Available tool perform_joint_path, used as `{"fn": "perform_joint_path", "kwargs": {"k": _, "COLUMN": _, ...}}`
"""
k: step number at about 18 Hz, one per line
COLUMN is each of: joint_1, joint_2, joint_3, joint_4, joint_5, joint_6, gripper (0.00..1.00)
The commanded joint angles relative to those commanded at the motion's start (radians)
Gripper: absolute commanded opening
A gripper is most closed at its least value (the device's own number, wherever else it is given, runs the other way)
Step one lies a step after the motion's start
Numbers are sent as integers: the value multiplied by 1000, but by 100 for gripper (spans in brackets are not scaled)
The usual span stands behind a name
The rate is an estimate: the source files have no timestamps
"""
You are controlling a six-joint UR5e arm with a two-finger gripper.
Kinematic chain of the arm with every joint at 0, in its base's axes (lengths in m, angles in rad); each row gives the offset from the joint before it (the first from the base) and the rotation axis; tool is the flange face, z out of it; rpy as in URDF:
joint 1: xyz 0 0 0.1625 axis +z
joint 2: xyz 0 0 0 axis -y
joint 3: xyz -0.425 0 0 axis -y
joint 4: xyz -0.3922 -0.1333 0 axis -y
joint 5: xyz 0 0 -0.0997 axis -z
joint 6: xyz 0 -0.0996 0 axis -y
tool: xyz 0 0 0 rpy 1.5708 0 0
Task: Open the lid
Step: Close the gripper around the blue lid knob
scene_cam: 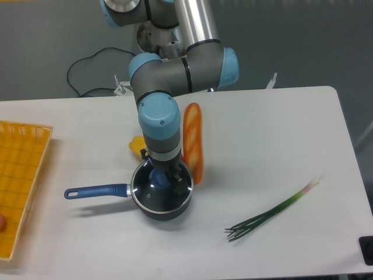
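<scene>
The lid is a round glass disc with a silver rim. It sits on a dark saucepan with a long blue handle pointing left. Its blue knob is at the centre. My gripper comes straight down from above, with its fingers on either side of the knob. The wrist hides most of the fingers, so I cannot tell whether they press on the knob. The lid lies flat on the pan.
A long orange bread loaf lies just right of the pan, touching it. A yellow item sits behind the pan. A green onion lies to the right. A yellow basket stands at the left edge.
</scene>
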Motion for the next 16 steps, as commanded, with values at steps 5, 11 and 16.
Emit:
{"fn": "perform_joint_path", "kwargs": {"k": 5, "joint_1": -8, "joint_2": -6, "joint_3": 2, "joint_4": 0, "joint_5": 2, "joint_6": -2, "gripper": 100}}
{"fn": "perform_joint_path", "kwargs": {"k": 11, "joint_1": -12, "joint_2": -9, "joint_3": 2, "joint_4": 0, "joint_5": 2, "joint_6": -17, "gripper": 100}}
{"fn": "perform_joint_path", "kwargs": {"k": 16, "joint_1": -14, "joint_2": -15, "joint_3": 2, "joint_4": 0, "joint_5": 2, "joint_6": -17, "gripper": 100}}
